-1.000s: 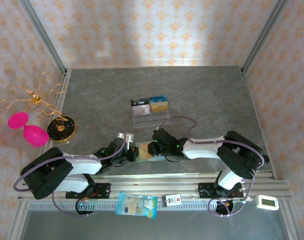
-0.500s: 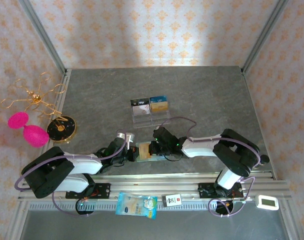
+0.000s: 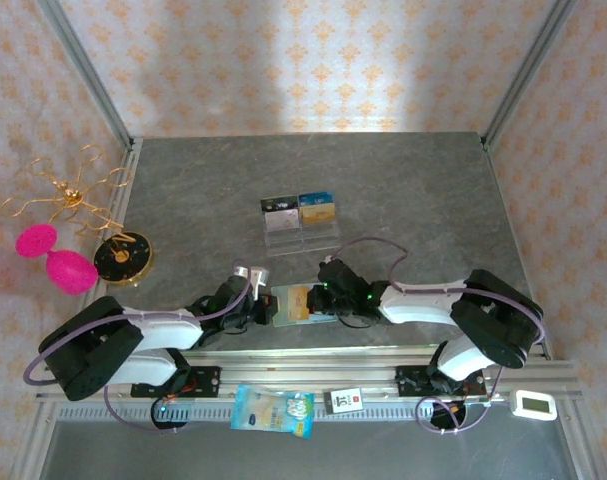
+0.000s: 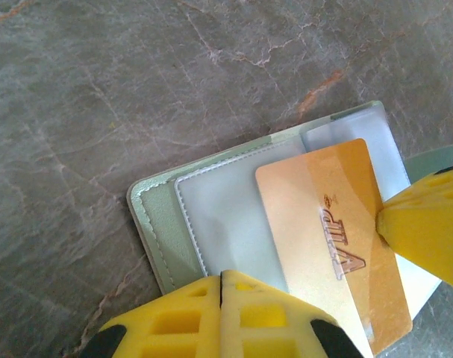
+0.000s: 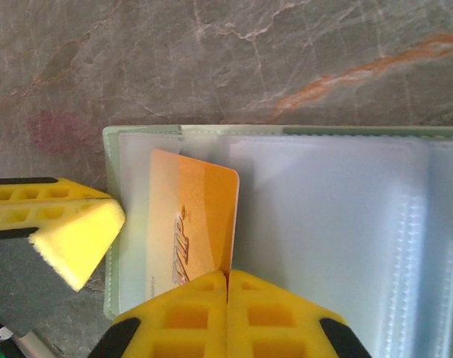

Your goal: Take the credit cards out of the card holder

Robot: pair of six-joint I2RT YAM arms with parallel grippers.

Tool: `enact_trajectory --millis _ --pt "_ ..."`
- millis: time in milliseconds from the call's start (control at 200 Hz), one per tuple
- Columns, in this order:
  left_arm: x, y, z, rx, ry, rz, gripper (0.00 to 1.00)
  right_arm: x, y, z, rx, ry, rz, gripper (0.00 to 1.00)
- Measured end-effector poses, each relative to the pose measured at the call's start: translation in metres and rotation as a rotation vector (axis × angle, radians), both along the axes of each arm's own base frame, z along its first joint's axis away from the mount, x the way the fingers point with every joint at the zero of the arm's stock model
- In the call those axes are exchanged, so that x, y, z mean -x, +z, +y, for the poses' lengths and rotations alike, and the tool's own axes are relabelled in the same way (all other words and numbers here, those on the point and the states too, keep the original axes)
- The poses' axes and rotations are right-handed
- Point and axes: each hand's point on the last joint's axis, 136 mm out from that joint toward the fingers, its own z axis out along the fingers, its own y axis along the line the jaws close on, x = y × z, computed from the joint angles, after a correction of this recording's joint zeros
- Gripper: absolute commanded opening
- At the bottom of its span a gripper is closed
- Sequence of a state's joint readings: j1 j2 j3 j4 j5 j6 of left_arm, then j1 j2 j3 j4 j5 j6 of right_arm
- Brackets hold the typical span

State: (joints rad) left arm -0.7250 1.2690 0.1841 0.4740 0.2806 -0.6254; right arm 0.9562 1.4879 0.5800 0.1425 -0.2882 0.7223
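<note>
The sage-green card holder (image 3: pixel 286 314) lies open near the table's front edge, its clear pockets (image 5: pixel 323 224) facing up. A gold credit card (image 5: pixel 200 216) marked VIP sticks partly out of a pocket, tilted up along one edge. My right gripper (image 5: pixel 227 274) is shut on that card's edge. My left gripper (image 4: pixel 222 274) is shut, its tips resting on the card holder (image 4: pixel 155 224) beside the credit card (image 4: pixel 323 231). From above, the left gripper (image 3: pixel 271 308) and the right gripper (image 3: pixel 314 302) face each other across the holder.
A clear acrylic rack (image 3: pixel 299 224) holding cards stands mid-table behind the holder. At the left edge are a round black dish (image 3: pixel 123 258), pink shapes (image 3: pixel 58 258) and a gold wire ornament (image 3: pixel 73 195). A blue packet (image 3: pixel 273 410) lies on the front rail.
My right gripper has shut on the gold card and shifted slightly right, and more of the card shows out of the pocket. The left gripper has stayed put.
</note>
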Motion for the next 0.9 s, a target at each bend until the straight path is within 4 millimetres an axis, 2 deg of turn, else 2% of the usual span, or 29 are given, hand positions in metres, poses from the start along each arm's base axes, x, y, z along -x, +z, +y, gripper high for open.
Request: enact_trajectory --millis 155,300,380,556,661,901 --pt "0.003 0.014 0.001 -0.002 -0.008 -0.013 0.0 0.001 -0.003 -0.002 0.006 0.0 0.004 0.0" --pt "0.002 0.038 -0.022 0.033 -0.064 -0.06 0.0 0.001 -0.003 -0.002 0.003 0.0 0.002 0.0" --pt "0.001 0.033 -0.029 0.016 -0.08 -0.045 0.0 0.001 -0.003 -0.002 0.003 0.001 0.001 0.0" --pt "0.006 0.004 -0.026 -0.043 -0.089 0.025 0.0 0.003 -0.006 -0.004 0.005 0.001 0.003 0.01" --pt "0.005 0.004 -0.029 -0.034 -0.093 0.021 0.0 0.002 -0.006 -0.004 0.0 0.003 -0.001 0.16" --pt "0.003 0.003 -0.032 -0.027 -0.099 0.02 0.0 -0.002 -0.005 -0.003 -0.04 0.002 0.01 0.18"
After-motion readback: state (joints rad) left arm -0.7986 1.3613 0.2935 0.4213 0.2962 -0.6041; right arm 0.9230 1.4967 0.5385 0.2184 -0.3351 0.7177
